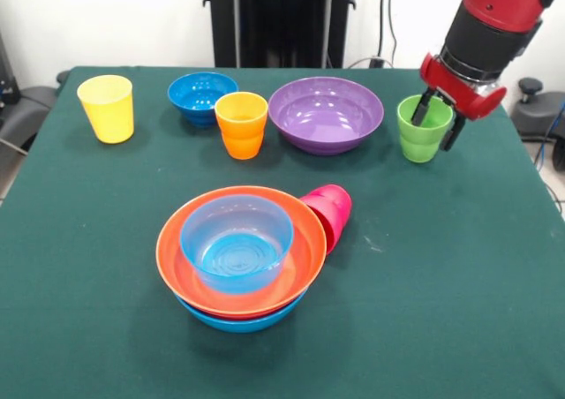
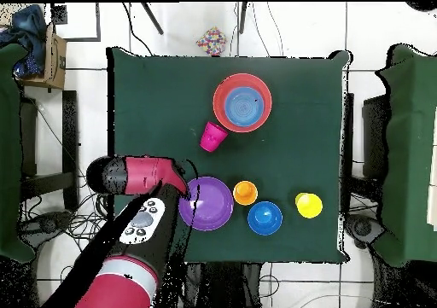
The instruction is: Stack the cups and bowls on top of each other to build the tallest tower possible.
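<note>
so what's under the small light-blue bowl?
The small light-blue bowl sits in an orange bowl; a blue rim shows below. A red rim shows between the orange and the blue.

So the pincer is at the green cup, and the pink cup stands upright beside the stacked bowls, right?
Not quite. The pincer is at the green cup, but the pink cup lies on its side against the stacked bowls, as the front view shows.

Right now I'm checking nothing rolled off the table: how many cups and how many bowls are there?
Cups: 4 – yellow, orange, green, pink, on its side.
Bowls: 6 visible – dark blue, purple, and four nested: light blue, orange, red, blue.
Total: 10
</note>
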Robot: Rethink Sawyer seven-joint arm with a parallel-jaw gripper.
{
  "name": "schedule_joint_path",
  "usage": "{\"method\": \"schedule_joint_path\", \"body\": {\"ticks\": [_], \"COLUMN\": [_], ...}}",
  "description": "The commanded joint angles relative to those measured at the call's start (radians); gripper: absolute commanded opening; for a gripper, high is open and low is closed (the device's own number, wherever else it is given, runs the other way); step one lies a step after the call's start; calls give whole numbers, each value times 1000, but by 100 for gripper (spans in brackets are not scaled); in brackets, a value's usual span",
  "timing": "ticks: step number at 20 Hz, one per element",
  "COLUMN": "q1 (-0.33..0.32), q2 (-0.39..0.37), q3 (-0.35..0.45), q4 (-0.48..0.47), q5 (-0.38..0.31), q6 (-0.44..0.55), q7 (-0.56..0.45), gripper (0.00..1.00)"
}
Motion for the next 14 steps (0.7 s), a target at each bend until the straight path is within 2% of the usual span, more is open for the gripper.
{"method": "schedule_joint_path", "body": {"ticks": [1,14], "q1": [24,58], "q2": [96,119], "q3": [78,46], "q4": [1,-34], "q5": [0,11], "q6": [-46,-13], "q7": [116,124], "gripper": [100,100]}}
